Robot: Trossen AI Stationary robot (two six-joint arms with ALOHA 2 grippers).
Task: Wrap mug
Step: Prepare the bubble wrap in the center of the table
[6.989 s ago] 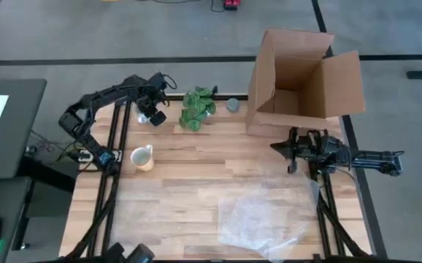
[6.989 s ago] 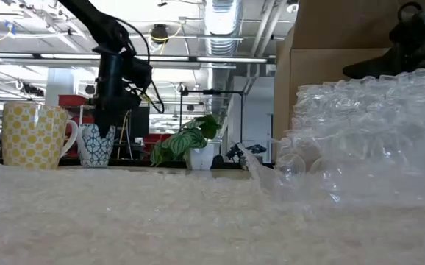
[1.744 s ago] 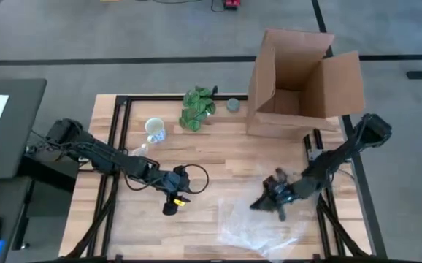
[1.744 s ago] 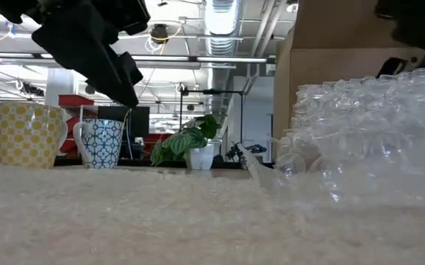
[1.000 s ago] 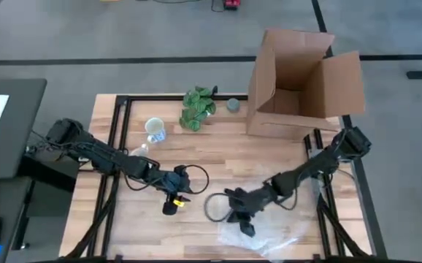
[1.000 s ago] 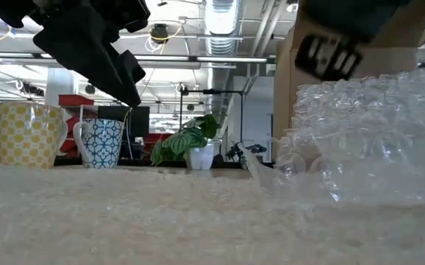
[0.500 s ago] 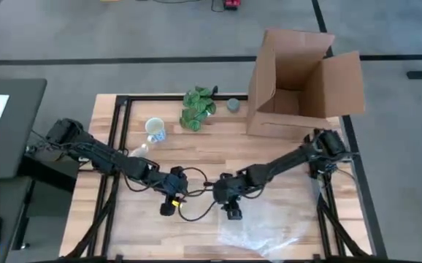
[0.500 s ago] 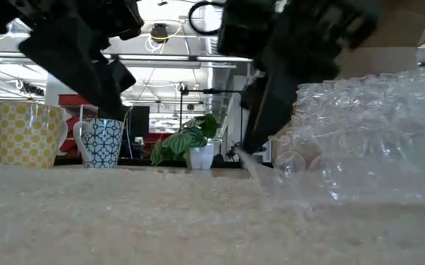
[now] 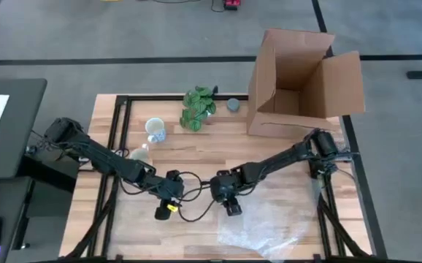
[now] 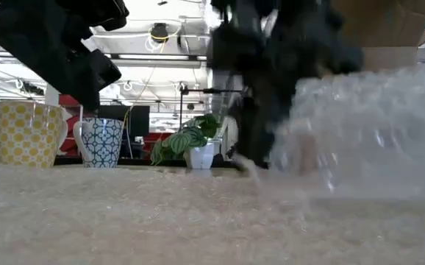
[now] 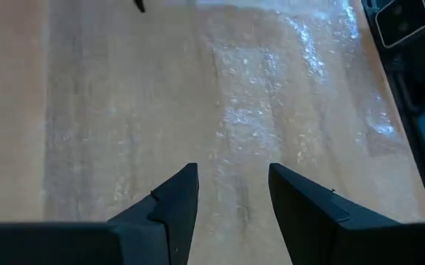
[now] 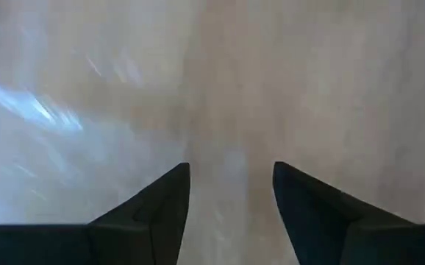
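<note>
Right claw (image 9: 232, 209) swept leftward to bubble wrap (image 9: 258, 226) edge, open, empty; left claw (image 9: 163, 212) open, empty beside. Pinch film edge low on tabletop (image 9: 284, 157); mug (image 9: 155, 130) untouched.

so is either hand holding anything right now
No. Both wrist views show open, empty fingers: the left hand and right hand hover over the bubble wrap, and the mug sits untouched.

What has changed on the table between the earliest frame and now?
The mug, earlier under the left gripper, now stands free. The left gripper moved to mid-table, open. The right gripper swung from beside the box to the bubble wrap's edge, open. Plant and box stayed put.
</note>
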